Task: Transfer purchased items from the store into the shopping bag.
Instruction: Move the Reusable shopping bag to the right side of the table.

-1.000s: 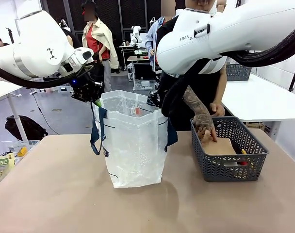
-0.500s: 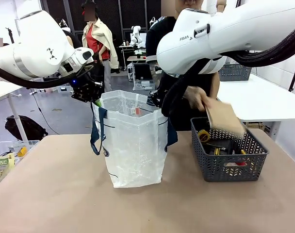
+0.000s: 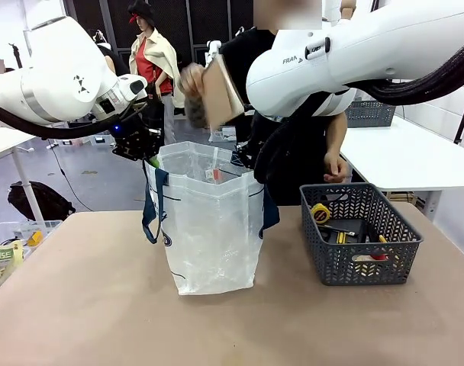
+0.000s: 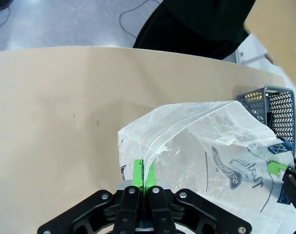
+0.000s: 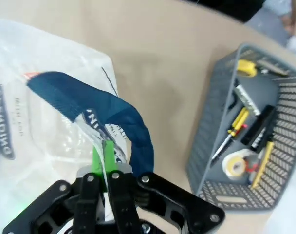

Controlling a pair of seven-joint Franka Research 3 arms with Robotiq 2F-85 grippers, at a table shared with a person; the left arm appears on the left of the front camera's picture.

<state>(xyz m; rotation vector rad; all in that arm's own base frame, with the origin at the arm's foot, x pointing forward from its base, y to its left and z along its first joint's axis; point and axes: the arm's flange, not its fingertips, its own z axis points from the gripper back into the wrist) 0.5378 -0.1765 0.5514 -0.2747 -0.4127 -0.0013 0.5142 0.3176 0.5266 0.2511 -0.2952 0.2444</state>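
Nearest the camera, the tabletop (image 3: 87, 305) is carrying the shopping bag (image 3: 213, 236), which is standing upright left of centre with its mouth spread wide. The left gripper (image 4: 143, 171) is pinching the rim on one side, its jaws clenched on the thin plastic. The right gripper (image 5: 103, 155) is doing the same on the opposite rim, its jaws clenched on the plastic just beside a navy handle (image 5: 114, 124).

To the right, near the bag but not touching it, the basket (image 3: 354, 263) is sitting on the tabletop. The purchased items (image 5: 238, 124) are lying inside it: yellow-handled tools, a roll of tape and some slim dark pieces.

Farther back, the person's hand (image 3: 192, 82) is holding a flat tan board (image 3: 223, 91) above and behind the bag's mouth. The other hand (image 3: 335, 169) is hanging near the basket's far edge.

The transfer seems to be only beginning, with the arms serving as bag-holders while the person is loading. Whether the board is going into the bag or being set aside cannot be told. The next move calls for firm grips and a wide mouth, so that dropped items are clearing the rim.
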